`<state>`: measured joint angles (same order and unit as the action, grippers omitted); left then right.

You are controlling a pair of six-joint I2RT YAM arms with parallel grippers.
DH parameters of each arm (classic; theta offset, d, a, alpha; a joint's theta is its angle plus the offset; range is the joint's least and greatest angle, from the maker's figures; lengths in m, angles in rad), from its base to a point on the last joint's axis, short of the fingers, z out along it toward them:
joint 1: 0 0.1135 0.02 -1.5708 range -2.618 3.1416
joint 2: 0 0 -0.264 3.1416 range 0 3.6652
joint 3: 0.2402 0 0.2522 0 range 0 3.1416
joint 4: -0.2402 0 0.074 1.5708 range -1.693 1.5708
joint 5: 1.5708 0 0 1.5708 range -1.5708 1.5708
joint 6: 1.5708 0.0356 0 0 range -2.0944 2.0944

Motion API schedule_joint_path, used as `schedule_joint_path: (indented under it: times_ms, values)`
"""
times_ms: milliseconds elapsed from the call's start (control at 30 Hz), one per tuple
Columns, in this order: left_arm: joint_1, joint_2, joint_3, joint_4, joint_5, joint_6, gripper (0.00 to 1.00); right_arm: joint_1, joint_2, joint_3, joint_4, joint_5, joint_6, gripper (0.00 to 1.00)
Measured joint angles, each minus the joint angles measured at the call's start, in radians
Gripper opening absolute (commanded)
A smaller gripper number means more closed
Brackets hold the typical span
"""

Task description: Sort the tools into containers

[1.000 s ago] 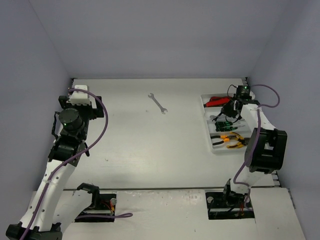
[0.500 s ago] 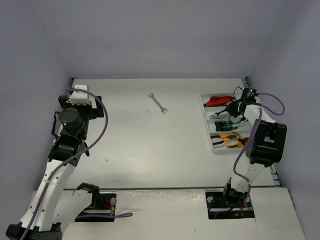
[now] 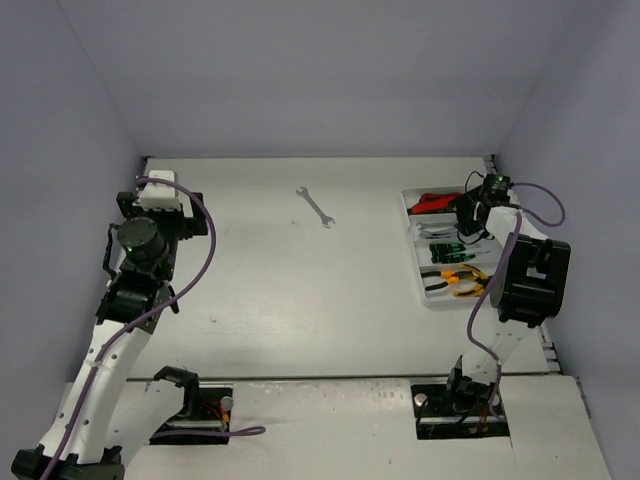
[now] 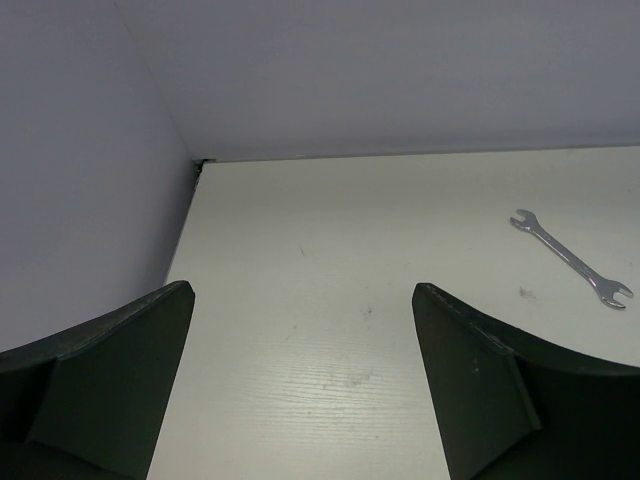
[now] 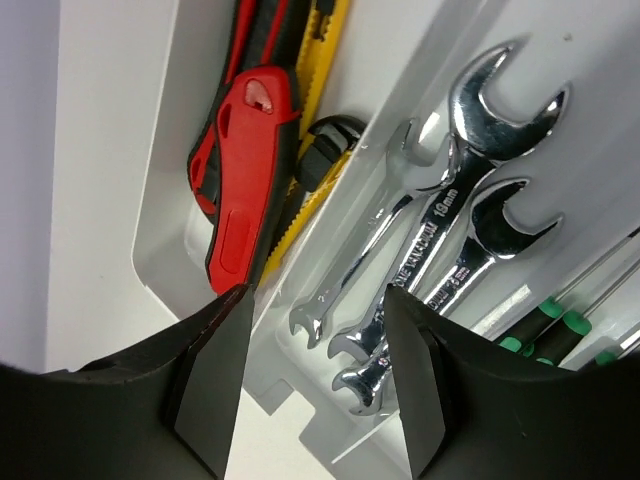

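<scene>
While the right pincer (image 5: 318, 300) hangs half-open over the tray (image 5: 150, 260), one wrench (image 4: 572, 260) lies aslant near the far edge of the surface (image 4: 350, 330). It sits ahead-right of the wide-open left pincer (image 4: 301, 290).

A white wood-grain table (image 4: 330, 200) with faint scuffs (image 4: 367, 311) spreads ahead of the left gripper (image 4: 302, 292); lilac walls (image 4: 400, 70) rise beyond it.

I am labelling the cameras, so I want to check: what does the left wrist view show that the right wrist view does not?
Only left wrist: a lone wrench on the table, beyond the open left end effector. Only right wrist: the tray holding cutters, wrenches and screwdrivers, below the right end effector. Both: some white table.
</scene>
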<state>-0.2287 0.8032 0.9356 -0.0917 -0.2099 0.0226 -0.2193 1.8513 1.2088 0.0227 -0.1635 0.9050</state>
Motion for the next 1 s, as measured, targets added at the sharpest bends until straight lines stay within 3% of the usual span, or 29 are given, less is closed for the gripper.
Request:
schedule_joint_path:
  times_ms: [167,400,600,1000]
  values:
    - [0.000,0.001,0.000,0.000,0.000,0.000,0.88,0.067,-0.019,0.033,-0.012,0.007,-0.135,0.49]
    - [0.000,0.009,0.000,0.000,0.002,0.000,0.88,0.373,0.007,0.231,-0.002,-0.019,-0.458,0.50]
    - [0.000,0.015,0.000,0.000,0.003,0.000,0.88,0.583,0.151,0.360,-0.020,-0.027,-0.707,0.52]
    - [0.000,0.015,0.000,0.000,0.003,0.000,0.88,0.695,0.418,0.521,-0.120,0.037,-0.925,0.53]
